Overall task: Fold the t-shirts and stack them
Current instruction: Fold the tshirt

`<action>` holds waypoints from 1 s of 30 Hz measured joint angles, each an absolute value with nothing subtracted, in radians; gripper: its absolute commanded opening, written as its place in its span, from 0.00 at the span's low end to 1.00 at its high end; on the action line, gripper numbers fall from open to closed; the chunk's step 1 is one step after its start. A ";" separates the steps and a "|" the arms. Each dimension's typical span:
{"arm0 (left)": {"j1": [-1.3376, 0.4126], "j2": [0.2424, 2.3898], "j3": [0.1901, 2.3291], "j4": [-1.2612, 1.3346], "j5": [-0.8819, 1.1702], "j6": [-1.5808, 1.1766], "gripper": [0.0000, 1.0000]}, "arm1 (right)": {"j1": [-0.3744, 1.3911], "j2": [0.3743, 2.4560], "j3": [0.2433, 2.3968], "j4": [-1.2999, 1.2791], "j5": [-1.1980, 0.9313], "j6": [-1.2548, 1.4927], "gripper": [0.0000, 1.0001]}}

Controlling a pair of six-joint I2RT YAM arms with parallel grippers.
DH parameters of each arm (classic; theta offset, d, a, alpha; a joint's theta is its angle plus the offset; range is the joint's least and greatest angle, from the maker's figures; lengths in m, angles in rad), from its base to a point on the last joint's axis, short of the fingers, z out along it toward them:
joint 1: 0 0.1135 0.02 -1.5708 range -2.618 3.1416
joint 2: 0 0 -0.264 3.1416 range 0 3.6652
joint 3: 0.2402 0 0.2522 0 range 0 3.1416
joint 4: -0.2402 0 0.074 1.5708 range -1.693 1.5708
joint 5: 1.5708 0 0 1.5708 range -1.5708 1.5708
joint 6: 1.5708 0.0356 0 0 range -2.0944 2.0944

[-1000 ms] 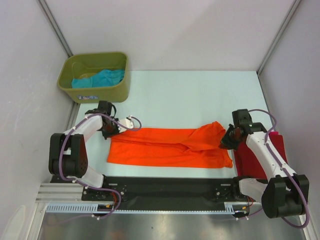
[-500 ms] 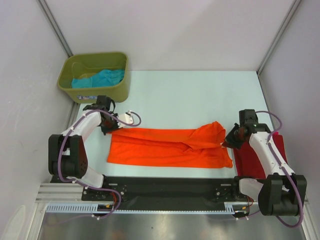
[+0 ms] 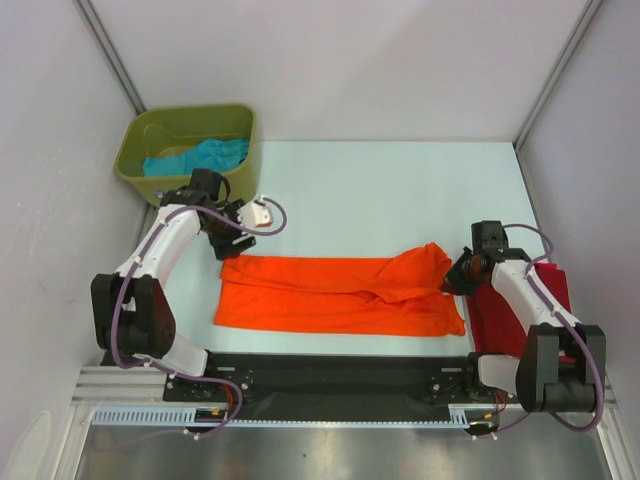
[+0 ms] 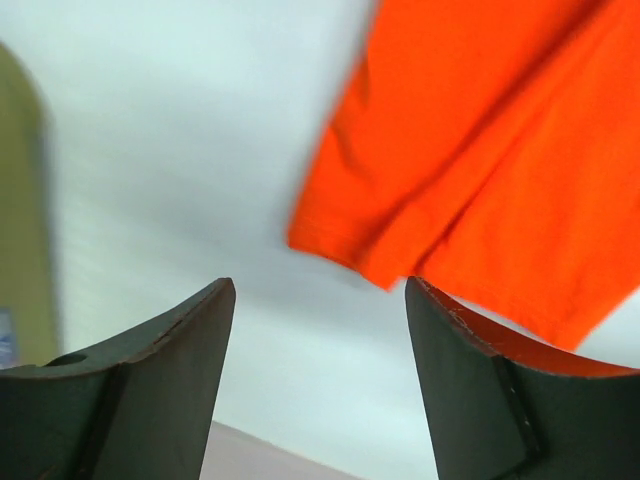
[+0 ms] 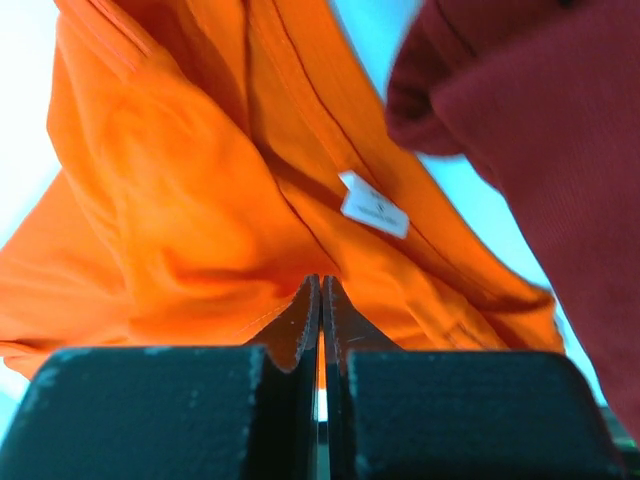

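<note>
Olive bin (image 3: 128, 160) sits far left with the teal shirt (image 3: 205, 155) bunched inside. The dark red shirt (image 3: 492, 322) lies near right, partly under the right arm. The orange shirt (image 3: 330, 295) is a long folded band across the near side of the table (image 3: 400, 190), right end rumpled, white label (image 5: 374, 211) showing. Left gripper (image 4: 318, 285) hangs wide apart by its far left corner, holding nothing. Right gripper (image 5: 320, 285) is pinched together at the rumpled end, can't tell if it's got cloth.

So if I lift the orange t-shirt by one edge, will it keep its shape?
Probably not: the orange t-shirt lies limp and creased, bunched near its neck label, so it should sag. It looks thin, so likely light. Pushed, it would likely crumple on the table rather than slide whole.
</note>
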State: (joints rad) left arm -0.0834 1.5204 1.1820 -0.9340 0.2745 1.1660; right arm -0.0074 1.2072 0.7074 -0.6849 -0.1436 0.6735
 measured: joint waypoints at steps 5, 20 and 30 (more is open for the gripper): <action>-0.215 1.458 1.259 -0.888 0.360 1.071 0.70 | -0.012 1.256 0.708 -0.596 -0.140 0.673 0.00; -0.962 1.713 1.259 -0.401 0.330 0.783 0.56 | -0.063 1.489 0.729 -0.328 -0.200 0.701 0.00; -1.011 1.814 1.259 -0.214 0.342 0.862 0.45 | -0.063 1.518 0.730 -0.257 -0.244 0.733 0.00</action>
